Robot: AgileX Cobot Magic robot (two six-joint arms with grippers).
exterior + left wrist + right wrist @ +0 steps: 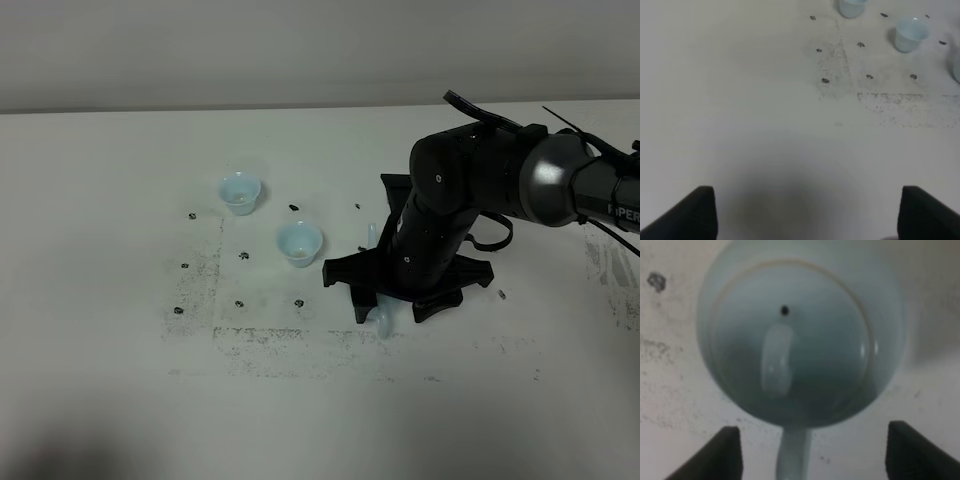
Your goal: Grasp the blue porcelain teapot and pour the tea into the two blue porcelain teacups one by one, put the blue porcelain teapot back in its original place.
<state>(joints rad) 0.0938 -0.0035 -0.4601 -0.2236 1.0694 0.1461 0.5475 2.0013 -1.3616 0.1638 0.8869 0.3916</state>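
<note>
Teapot: the blue porcelain teapot (pixel 800 340) stands upright on the white table (pixel 100 300), lid on, directly under the right arm; from the high camera only its loop handle and a bit of the spout show past the arm
Right gripper: the right gripper (pixel 810 460) hangs just above the pot with its jaws spread wide, one on each side of the handle and touching nothing
Left gripper: the left gripper (pixel 807 215) is wide open over bare table, well apart from the crockery, with nothing between its fingers
Cups: the two blue porcelain teacups (pixel 240 192) (pixel 299 243) stand upright beside the pot, the nearer one close to the spout; I cannot tell if either holds tea
Progress: the pot is not gripped, so I judge the grasp is the step in hand
Left to do: as far as this shows, closing on the handle, lifting, pouring into each cup and setting the pot back
</note>
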